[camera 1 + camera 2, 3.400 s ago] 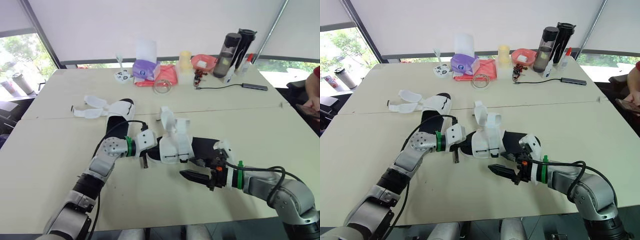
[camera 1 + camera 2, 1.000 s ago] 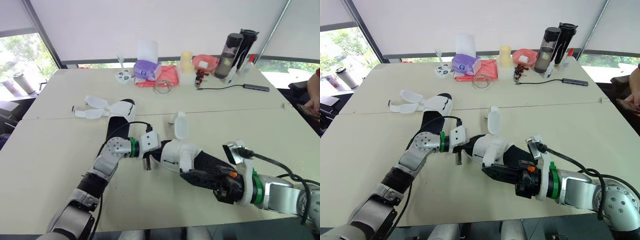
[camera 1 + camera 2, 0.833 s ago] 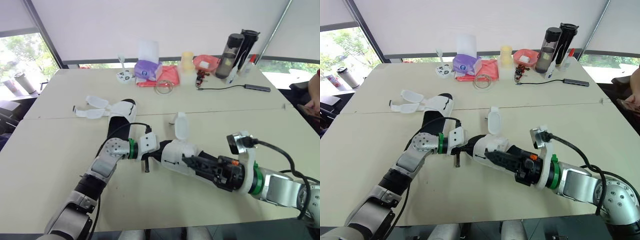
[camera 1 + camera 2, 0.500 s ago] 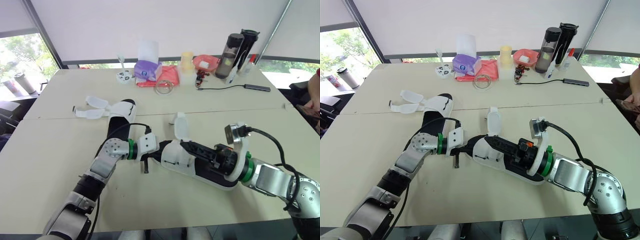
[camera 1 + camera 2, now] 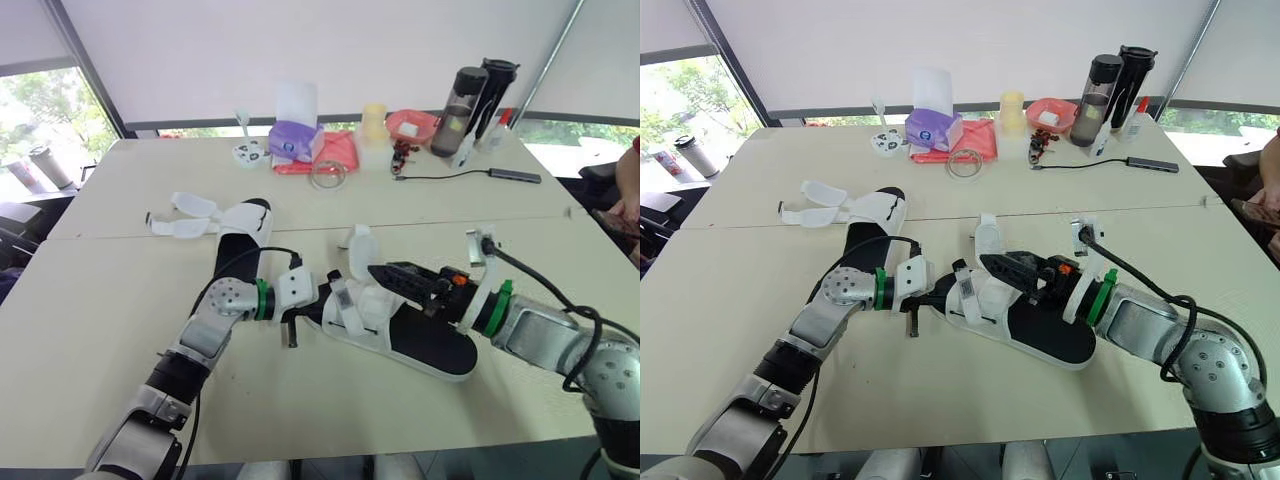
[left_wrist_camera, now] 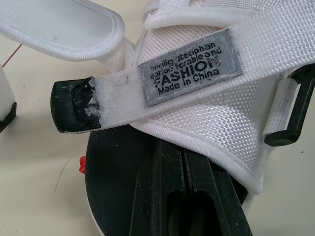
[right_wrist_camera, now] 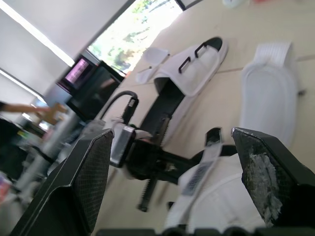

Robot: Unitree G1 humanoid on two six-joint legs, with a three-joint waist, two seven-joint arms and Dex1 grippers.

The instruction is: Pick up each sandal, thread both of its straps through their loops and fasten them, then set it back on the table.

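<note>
A: Sandal loc?
B: Sandal (image 5: pixel 432 346) flat on tabletop (image 5: pixel 90 300), mid. L end effector (image 6: pixel 183 158) clenched at toe, tips under label strap (image 6: pixel 189 73).
A: R?
B: R end effector (image 5: pixel 996 266) released, fingers spread just over straps. 2nd sandal (image 5: pixel 240 226) behind, unfastened.

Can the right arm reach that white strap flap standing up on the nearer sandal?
Probably yes: the open right gripper sits just beside the upright white strap flap of the black-soled white sandal, nothing between them, while the left gripper holds its toe end.
</note>
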